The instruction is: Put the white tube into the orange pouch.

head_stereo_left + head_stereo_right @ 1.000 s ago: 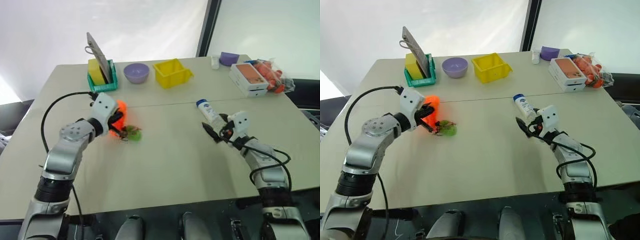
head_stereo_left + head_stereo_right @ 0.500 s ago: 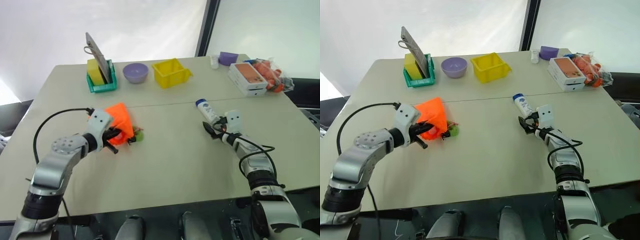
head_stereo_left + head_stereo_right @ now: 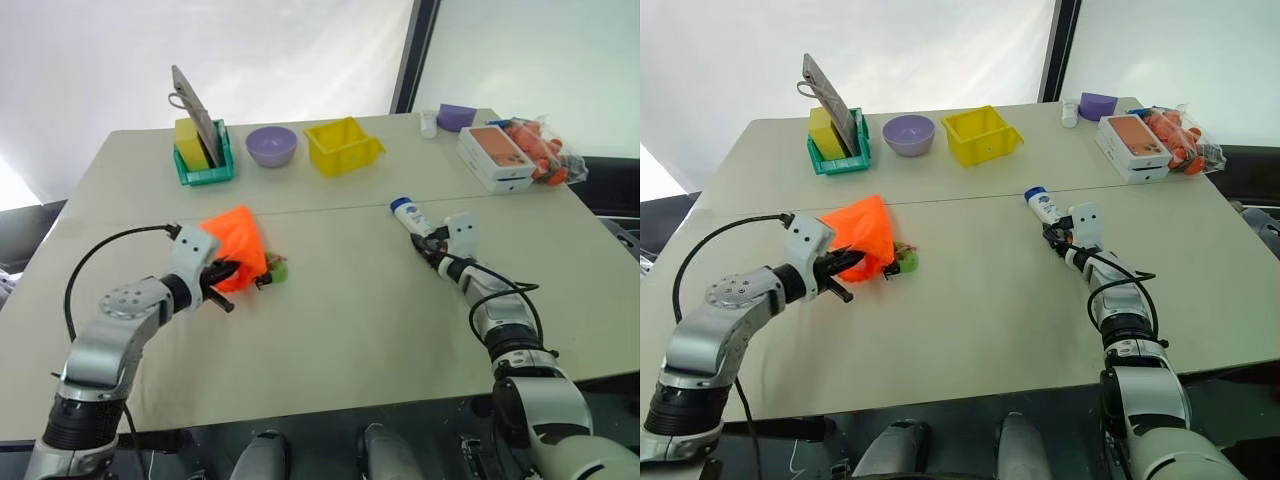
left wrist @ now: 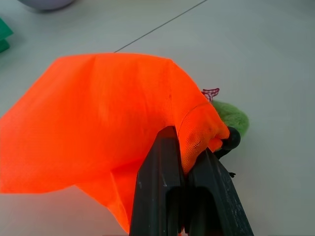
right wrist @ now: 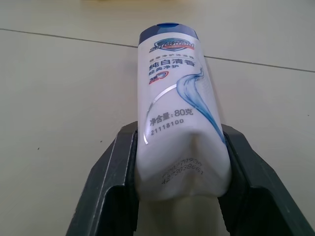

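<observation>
your left gripper (image 4: 184, 191) is clenched on the orange pouch (image 3: 235, 245) well in from the desk's (image 3: 330, 330) left edge. your right gripper (image 5: 179, 172) straddles the white tube's (image 5: 179, 123) crimped end, fingers touching both sides; the tube's long axis runs straight away from it, cap toward the far edge.

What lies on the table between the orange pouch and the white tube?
Only bare tabletop, as the right eye view shows. The pouch's green tag lies beside the orange pouch, and nothing else sits before the white tube.
</observation>
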Action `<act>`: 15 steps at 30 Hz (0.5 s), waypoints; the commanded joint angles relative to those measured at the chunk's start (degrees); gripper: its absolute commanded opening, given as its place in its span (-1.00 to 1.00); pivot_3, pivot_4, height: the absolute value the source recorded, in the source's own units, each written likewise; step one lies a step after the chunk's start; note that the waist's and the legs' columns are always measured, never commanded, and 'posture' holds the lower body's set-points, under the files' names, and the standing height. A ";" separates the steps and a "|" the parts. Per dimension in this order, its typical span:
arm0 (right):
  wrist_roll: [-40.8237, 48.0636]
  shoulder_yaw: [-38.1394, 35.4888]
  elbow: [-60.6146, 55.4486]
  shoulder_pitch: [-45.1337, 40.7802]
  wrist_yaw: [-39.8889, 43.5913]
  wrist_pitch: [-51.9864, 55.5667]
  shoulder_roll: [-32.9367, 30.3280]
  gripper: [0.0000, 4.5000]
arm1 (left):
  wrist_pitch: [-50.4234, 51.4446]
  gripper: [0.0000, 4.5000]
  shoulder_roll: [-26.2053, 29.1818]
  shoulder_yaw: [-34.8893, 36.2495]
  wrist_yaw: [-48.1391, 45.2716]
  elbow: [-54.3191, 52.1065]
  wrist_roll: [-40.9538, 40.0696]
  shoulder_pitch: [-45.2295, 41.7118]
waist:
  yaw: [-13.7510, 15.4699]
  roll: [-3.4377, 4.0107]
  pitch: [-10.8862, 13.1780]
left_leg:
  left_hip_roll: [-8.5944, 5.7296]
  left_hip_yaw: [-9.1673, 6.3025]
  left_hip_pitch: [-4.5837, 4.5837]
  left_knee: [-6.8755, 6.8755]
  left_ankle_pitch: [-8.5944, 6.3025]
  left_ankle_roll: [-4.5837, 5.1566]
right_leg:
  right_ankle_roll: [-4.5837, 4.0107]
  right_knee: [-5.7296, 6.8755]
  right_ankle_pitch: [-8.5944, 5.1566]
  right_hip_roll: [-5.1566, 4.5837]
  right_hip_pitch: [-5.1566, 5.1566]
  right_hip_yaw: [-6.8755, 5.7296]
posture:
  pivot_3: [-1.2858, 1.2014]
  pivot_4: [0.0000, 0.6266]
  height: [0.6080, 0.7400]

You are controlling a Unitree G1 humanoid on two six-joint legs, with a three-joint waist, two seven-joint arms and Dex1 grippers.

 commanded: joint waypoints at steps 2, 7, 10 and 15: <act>-0.15 -0.48 -2.73 -0.21 0.23 -2.28 0.03 -0.26 | -2.09 -1.00 -0.43 0.07 0.09 -0.21 -0.16 -0.19 | -0.01 0.00 0.00 | 0.00 0.00 0.00 0.00 0.00 0.00 | 0.00 0.00 0.00 0.00 0.00 0.01 | 0.03 -0.52 1.00; 3.14 3.45 -23.66 9.56 11.47 0.73 -1.06 -0.26 | -2.42 -1.00 -1.21 0.06 -0.10 -0.09 -0.79 -1.08 | 0.16 0.01 0.00 | 0.00 -0.01 -0.04 -0.03 0.00 0.00 | 0.02 -0.02 -0.01 0.00 -0.04 0.01 | 0.03 -0.52 1.00; 10.74 8.33 -46.15 19.39 20.68 11.93 -3.23 -0.26 | -1.65 -1.00 -1.66 0.73 -0.17 -0.60 -1.85 -1.75 | 0.28 0.03 0.00 | 0.00 -0.04 -0.07 -0.05 -0.01 0.00 | 0.09 -0.03 -0.05 0.00 -0.04 0.00 | 0.03 -0.52 1.00; 12.09 15.61 -61.83 24.64 21.06 23.35 -2.91 -0.26 | -0.68 -1.00 -1.75 0.49 -0.64 -2.09 -3.59 -2.62 | 0.10 0.03 0.00 | 0.01 -0.02 0.02 0.02 -0.01 0.00 | 0.22 0.01 -0.14 0.00 -0.02 0.00 | 0.03 -0.52 1.00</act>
